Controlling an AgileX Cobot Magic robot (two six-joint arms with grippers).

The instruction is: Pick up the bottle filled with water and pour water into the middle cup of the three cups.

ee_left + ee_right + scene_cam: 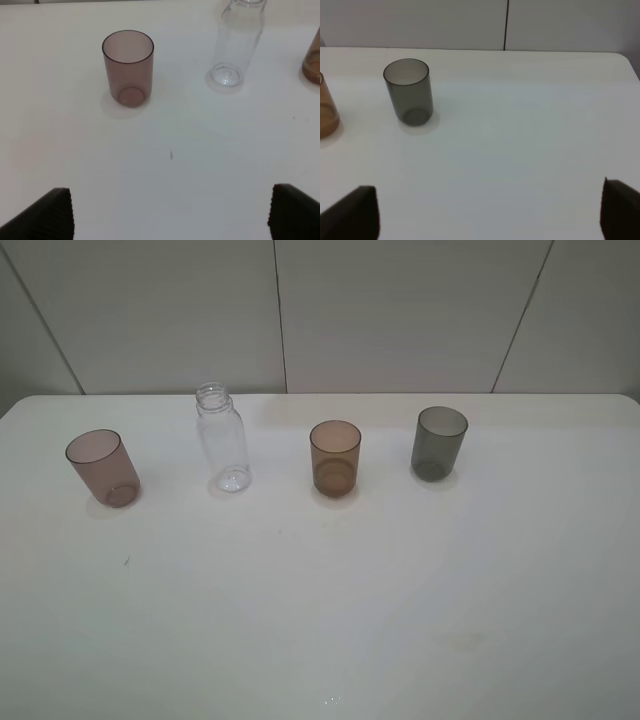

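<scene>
We're seeing the bottle (222,439) standing upright and uncapped on the white counter (320,590), at roughly 10 o'clock from the counter's centre. The middle cup (335,457), amber, is sitting just at its 3 o'clock side, apart from it. The pinkish cup (103,467) is standing at the bottle's 9 o'clock, the grey cup (439,442) at 3 o'clock past the amber one.

Left claw (170,212) is hovering wide apart and holding nothing; the bottle (236,44) is sitting well ahead of it at about 1 o'clock. Right claw (490,210) is also gaping wide and holding nothing, with the grey cup (408,91) ahead at 11 o'clock. We're reading no labels or writing anywhere. The water is too clear to make out.
</scene>
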